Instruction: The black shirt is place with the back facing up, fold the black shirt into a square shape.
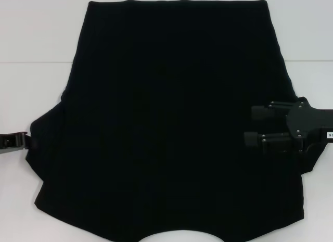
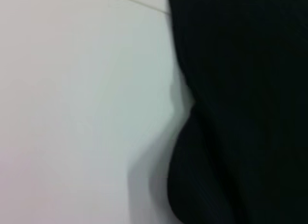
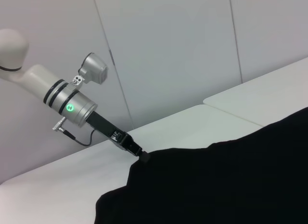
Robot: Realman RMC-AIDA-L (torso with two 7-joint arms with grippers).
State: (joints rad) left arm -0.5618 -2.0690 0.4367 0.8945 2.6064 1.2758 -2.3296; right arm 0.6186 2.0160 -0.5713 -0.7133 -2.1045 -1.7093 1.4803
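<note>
The black shirt [image 1: 171,122] is lying flat on the white table [image 1: 31,39], plain side up, collar notch at the near edge and hem at the far edge. It is covering most of the work area.

Nearest the body, my left gripper [image 1: 18,140] is sitting at the left sleeve edge, low on the table. In the right wrist view it [image 3: 142,156] is meeting the cloth right at the sleeve tip. It is pressed together; the tips are merging with the black fabric.

My right gripper [image 1: 255,126] is over the right side of the shirt, pointing inward, its two black fingers [image 1: 260,112] spread apart with nothing between them. Whether it is touching the cloth is not clear.

The left wrist view is showing only the shirt edge [image 2: 192,113] lifting slightly off the table.

Judged step: taking hold of the left sleeve side for the first inward fold. The task is at an early stage; no fold is showing yet.

Risks:
- The two arms are standing unevenly, one at the edge and one well inside. Folding from a single hold could be giving a skewed rectangle.
- Pinching only the top layer would be leaving the lower layer behind and bunching.
- Dragging while lifting could be sliding the whole shirt.

Containers: none in view.
</note>
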